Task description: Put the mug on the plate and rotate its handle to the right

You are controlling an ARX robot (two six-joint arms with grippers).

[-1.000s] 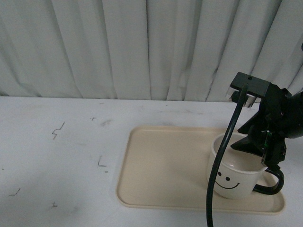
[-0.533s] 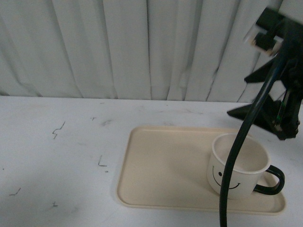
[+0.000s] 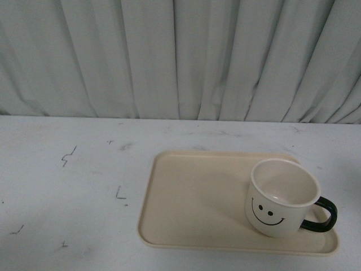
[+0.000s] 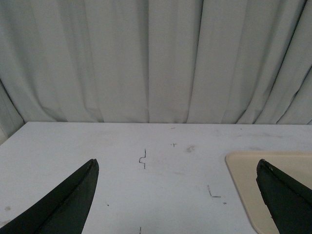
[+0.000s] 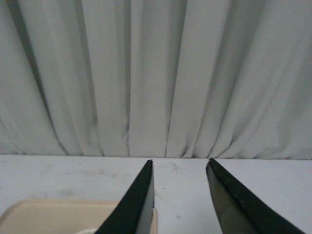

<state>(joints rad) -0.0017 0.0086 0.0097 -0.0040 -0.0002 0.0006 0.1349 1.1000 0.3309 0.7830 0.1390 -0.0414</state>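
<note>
Front view: white table point(image 3: 67, 186) with dark scuffs, grey curtain point(image 3: 169, 56) behind; mug point(image 3: 280, 197) upright on the plate's point(image 3: 192, 197) near right part, handle point(image 3: 320, 215) pointing right; no arms visible.

Left wrist view: left gripper point(image 4: 178, 195) spread wide, empty; plate cut off.

Right wrist view: right gripper point(image 5: 179, 200) spread wide, empty; plate partly hidden.

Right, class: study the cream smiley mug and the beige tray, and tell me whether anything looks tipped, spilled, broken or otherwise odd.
Nothing stands out. The cream-white smiley mug stands upright inside the flat beige rectangular tray, near its right end, with its glossy black loop handle pointing right. No spill or crack is visible; the white table only shows small dark scuffs.
</note>
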